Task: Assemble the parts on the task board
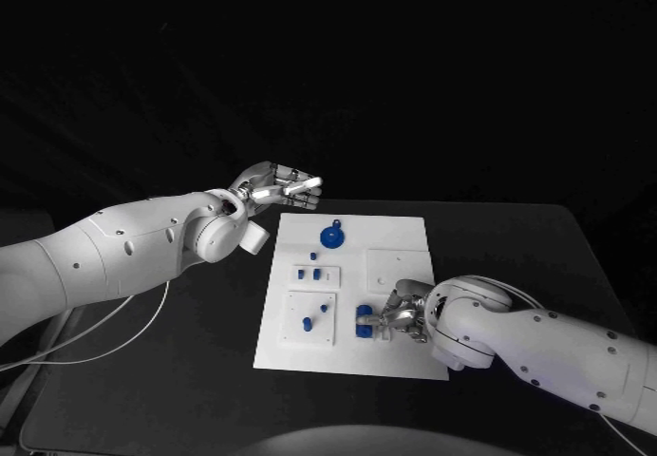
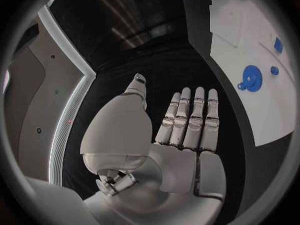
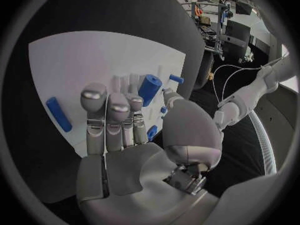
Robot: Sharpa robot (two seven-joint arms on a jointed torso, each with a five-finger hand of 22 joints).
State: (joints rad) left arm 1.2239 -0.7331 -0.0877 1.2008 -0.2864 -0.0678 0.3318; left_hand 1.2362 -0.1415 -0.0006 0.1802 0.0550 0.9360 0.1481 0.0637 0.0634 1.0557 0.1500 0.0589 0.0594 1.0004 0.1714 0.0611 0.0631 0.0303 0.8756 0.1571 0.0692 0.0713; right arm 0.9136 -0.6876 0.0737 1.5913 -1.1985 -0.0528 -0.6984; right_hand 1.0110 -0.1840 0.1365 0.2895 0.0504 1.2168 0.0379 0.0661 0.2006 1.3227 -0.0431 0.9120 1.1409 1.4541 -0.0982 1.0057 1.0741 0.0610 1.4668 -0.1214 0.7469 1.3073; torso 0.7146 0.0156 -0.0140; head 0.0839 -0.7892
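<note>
Fingers of our right hand curl down over the near part of the task board, and we cannot tell for sure if they grip anything. A blue round part stands just past those fingertips in our right wrist view, and a long blue bar lies flat on the white board beside the hand. From our head view we see a blue part right next to this hand.

Our left hand floats over the black table, just off the far left corner of the board. Its fingers are straight and side by side, and it holds nothing.

A blue gear lies flat on the far part of the board. Small blue pegs stand near the board's middle.
</note>
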